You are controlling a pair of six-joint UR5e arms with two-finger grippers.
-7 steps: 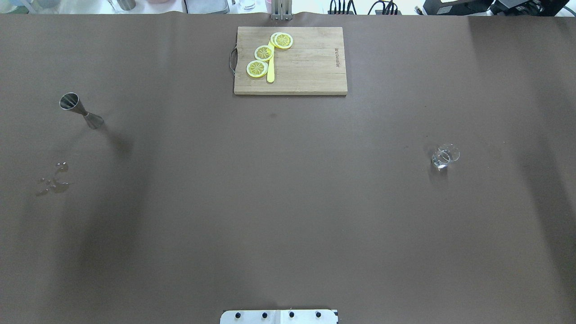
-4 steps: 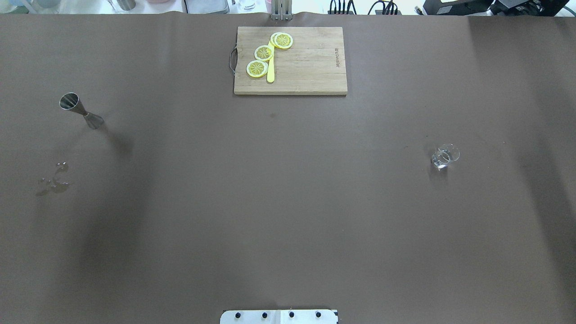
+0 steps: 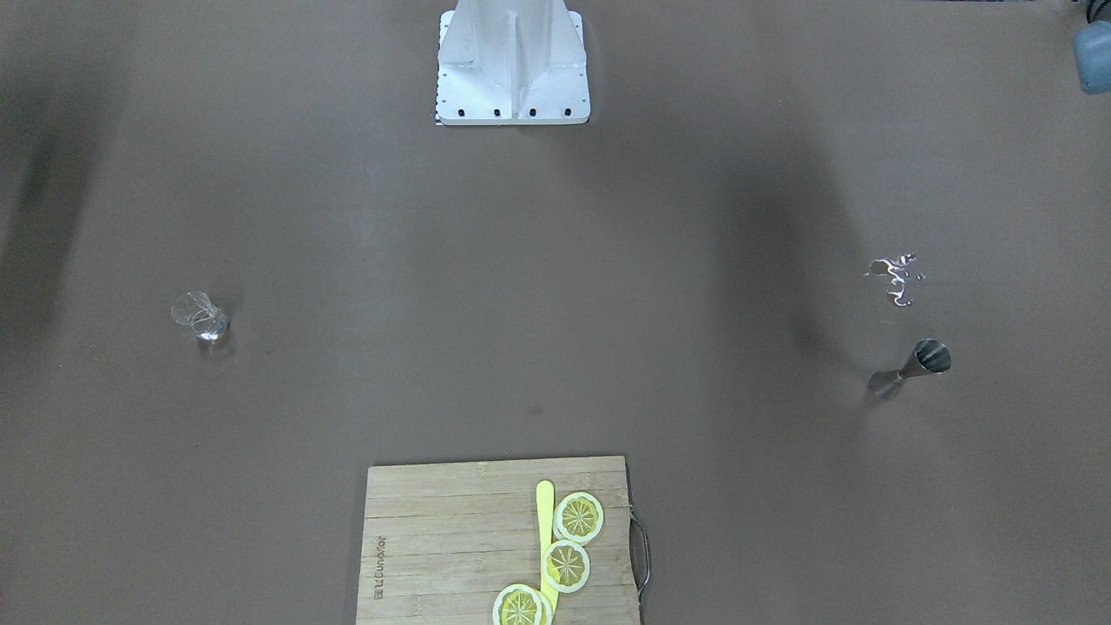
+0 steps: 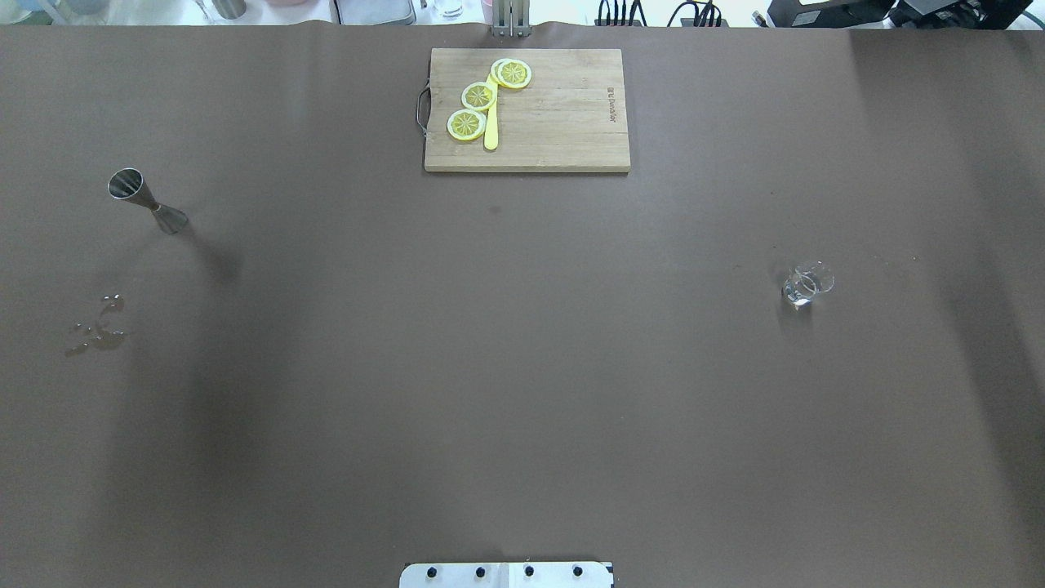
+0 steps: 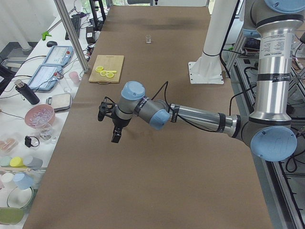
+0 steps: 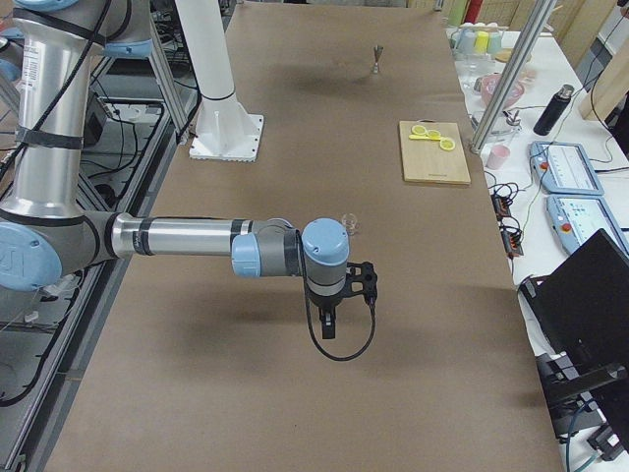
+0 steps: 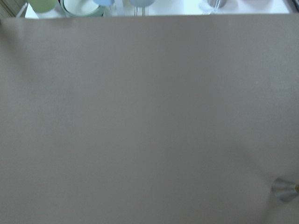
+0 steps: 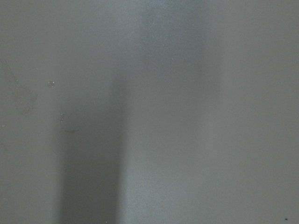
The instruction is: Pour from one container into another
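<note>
The steel jigger [image 4: 147, 200] stands upright on the brown table at the far left of the overhead view, and its lower cone shows at the edge of the left wrist view [image 7: 285, 190]. The small clear glass [image 4: 807, 284] stands upright far off on the right side [image 3: 200, 315]. Both grippers show only in the side views. My left gripper [image 5: 116, 137] hangs above the table with its fingers pointing down. My right gripper [image 6: 329, 326] hangs above the table well to the right of the glass [image 6: 348, 223]. Neither holds anything that I can see, and I cannot tell whether they are open or shut.
A small puddle of spilled liquid [image 4: 98, 327] lies on the table in front of the jigger. A wooden cutting board [image 4: 563, 122] with lemon slices [image 4: 478, 95] and a yellow knife [image 4: 491, 135] sits at the far middle. The robot base plate [image 4: 506, 574] is at the near edge.
The jigger, glass and board have not moved. My left gripper has moved, and the arms' soft shadows on the table shift slightly.
</note>
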